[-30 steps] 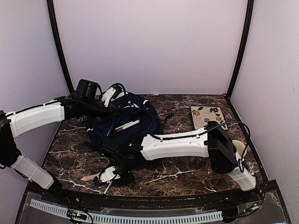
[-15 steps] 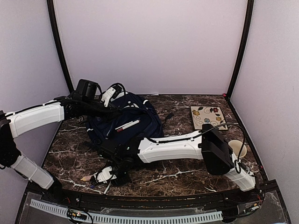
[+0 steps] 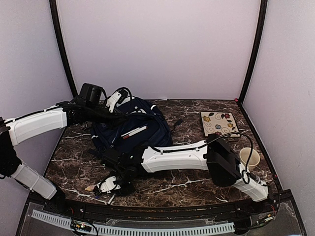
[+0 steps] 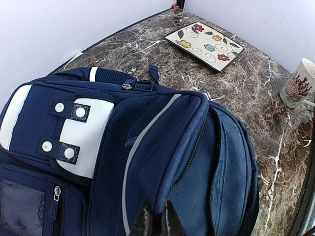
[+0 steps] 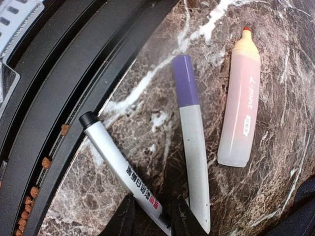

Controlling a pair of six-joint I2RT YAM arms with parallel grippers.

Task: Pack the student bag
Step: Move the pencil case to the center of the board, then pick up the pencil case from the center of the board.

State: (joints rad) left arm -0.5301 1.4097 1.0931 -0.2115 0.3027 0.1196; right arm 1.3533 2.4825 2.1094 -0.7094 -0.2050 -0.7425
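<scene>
Top external view, starting at the left: the left gripper (image 3: 118, 102) sits at the far end of the student bag (image 3: 145, 123), which lies flat on the left half of the marble table (image 3: 192, 184). Its wrist camera shows the fingers drawn tight together on a fold of the bag's navy fabric, beside an open zip.

Near the front edge, just before the bag, the right gripper (image 3: 103, 187) points down at some pens (its arm reaches across from the right). From its wrist, left to right, lie a black-capped white pen (image 5: 115, 157), a purple-capped marker (image 5: 192, 142) and a pink highlighter (image 5: 240, 98). The jaws stand narrow, one on each side of the white pen's end; whether they press it I cannot tell.

Further right rest a flowered tile (image 3: 219, 123) and, near the edge, a cup (image 3: 248, 157).
</scene>
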